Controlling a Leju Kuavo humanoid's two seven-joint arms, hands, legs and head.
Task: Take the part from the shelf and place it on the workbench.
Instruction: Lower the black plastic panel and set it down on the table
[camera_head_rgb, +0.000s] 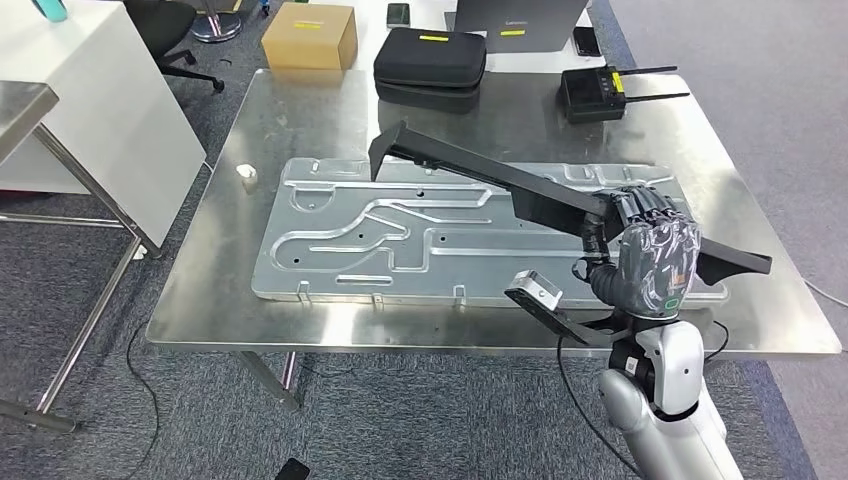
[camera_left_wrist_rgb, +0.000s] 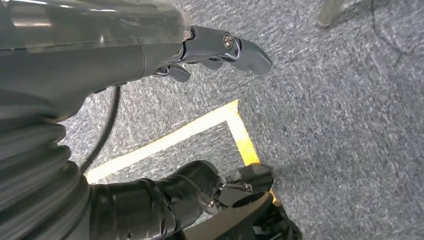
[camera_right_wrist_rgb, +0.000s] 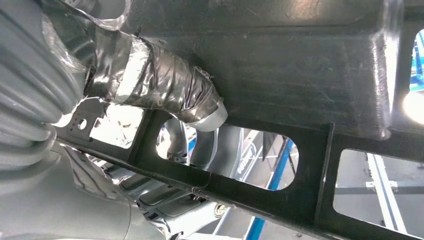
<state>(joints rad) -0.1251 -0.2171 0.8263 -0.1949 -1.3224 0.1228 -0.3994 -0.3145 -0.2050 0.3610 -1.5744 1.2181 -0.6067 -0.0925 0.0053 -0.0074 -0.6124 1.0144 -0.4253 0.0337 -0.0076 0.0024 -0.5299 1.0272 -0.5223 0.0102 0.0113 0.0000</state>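
The right hand (camera_head_rgb: 655, 250) grips the part (camera_head_rgb: 520, 185), a long black bar, near its right end, fingers curled over it; in the right wrist view the taped thumb (camera_right_wrist_rgb: 165, 85) presses against the part's cut-out frame (camera_right_wrist_rgb: 280, 65). The part hangs tilted above the bench (camera_head_rgb: 220, 290), its far tip raised toward 11 o'clock, its short end jutting toward 3 o'clock past the plate's right edge. The hand sits just inside the bench's near edge, at 5 o'clock on the top.

The left hand (camera_left_wrist_rgb: 220, 50) hangs over grey carpet with yellow floor tape (camera_left_wrist_rgb: 200, 127); its fingers look loosely extended and hold nothing.

A large stamped metal plate (camera_head_rgb: 330, 235) covers the bench's middle, directly under the part. Bare steel runs along the left strip and the far strip. A small white piece (camera_head_rgb: 246, 176) stands at 9 o'clock, just beside the plate's corner.

Farther off, at 12 o'clock, a black case (camera_head_rgb: 430, 60) with a yellow label sits at the far edge; a black box with two antennas (camera_head_rgb: 595, 92) lies at 1 o'clock. Beyond, a cardboard box (camera_head_rgb: 310, 35) at 11 o'clock. No writing can be read
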